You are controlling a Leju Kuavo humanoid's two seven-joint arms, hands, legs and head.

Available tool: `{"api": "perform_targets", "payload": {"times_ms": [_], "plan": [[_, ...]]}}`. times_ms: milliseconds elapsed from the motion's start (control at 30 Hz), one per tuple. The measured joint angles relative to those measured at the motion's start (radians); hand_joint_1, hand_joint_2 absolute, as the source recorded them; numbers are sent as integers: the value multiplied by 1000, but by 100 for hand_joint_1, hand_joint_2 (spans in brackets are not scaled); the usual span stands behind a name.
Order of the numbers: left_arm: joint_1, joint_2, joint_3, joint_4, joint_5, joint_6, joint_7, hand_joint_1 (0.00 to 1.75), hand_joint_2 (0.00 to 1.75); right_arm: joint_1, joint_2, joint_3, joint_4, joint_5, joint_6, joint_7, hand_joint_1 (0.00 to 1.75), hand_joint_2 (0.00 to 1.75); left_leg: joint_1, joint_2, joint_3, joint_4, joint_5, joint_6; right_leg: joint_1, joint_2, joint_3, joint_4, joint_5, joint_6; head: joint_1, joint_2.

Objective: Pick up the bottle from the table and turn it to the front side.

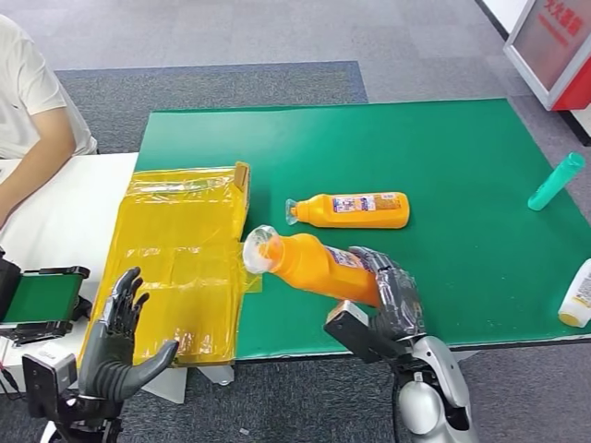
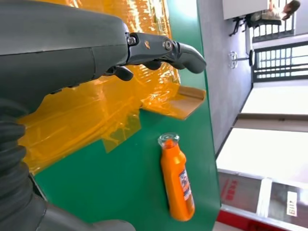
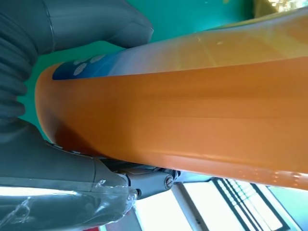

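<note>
Near the front edge of the green tabletop (image 1: 446, 148), the right hand (image 1: 391, 300) has the bottle (image 1: 314, 263) in its grasp, fingers wrapped around the orange base end, thumb on one side and darker fingers on the other in the right wrist view. That bottle is lifted and tilted, its clear cap pointing left and slightly up toward the yellow sheet (image 1: 181, 258); a blue-and-white label shows along its upper side, and the print is too small to read. Up close, the right wrist view gives the orange body (image 3: 174, 110) running across the palm, with a strip of blue label near the base.

Over on the left, the left hand (image 1: 122, 337) is released, holding nothing, fingers spread and raised, thumb stuck out sideways, hovering by the near corner of the yellow sheet. From the left wrist view its dark fingers (image 2: 160, 48) stretch out above that crinkled yellow film.

Beyond the held bottle, a second bottle (image 1: 352, 210) of the same orange kind lies flat on the green, cap to the left, label facing up, text unreadable. Further right, a teal tube (image 1: 555, 181) lies tilted near the far right edge, and a white bottle (image 1: 577, 297) rests at the right border. A person's arm (image 1: 31, 161) rests at the white table (image 1: 63, 221) far left.
</note>
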Motion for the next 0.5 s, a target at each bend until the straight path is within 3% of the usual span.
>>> {"api": "perform_targets", "payload": {"times_ms": [200,300,500], "plan": [[-28,3,7,-22,29,24,-30,0,175,24,7,14,-59,-73,-27,-63,175,175,0,0,0,0,1,0,0,0,-1,0,0,0,0,0],[-76,16,-14,-48,99,56,26,0,175,23,13,35,-97,-127,-7,-51,175,175,0,0,0,0,1,0,0,0,0,0,0,0,0,0],[-185,55,-175,-23,256,54,106,0,175,-16,18,83,-78,-200,-8,-52,175,175,0,0,0,0,2,1,0,0,0,0,2,2,0,0]]}}
